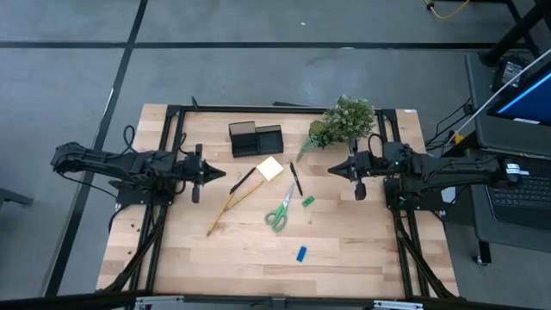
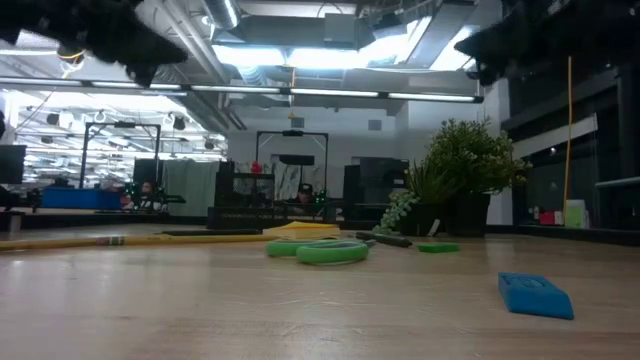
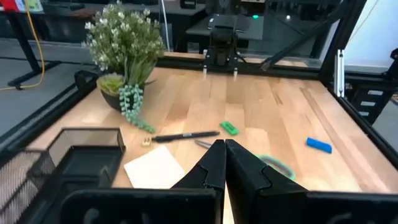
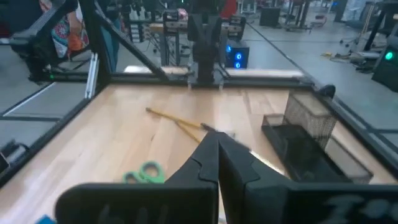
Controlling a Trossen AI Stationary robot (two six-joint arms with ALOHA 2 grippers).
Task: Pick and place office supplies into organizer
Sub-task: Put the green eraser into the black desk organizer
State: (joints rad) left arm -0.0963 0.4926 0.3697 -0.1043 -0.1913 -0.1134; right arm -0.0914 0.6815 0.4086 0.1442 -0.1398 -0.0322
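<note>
Right now I see both claws closed and empty: left claw point(image 1: 221, 175), right claw point(image 1: 331, 170). Between them lie the pad point(image 1: 270, 168), pen point(image 1: 295, 179), pencil point(image 1: 231, 201) and scissors point(image 1: 279, 212); the organizer point(image 1: 256, 139) sits beyond.

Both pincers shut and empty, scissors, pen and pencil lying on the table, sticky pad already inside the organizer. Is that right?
Not quite. The sticky pad lies on the table in front of the organizer, not inside it; the high view shows this. The rest holds: left pincer and right pincer are shut and empty, and the scissors, pen and pencil lie on the table.
</note>
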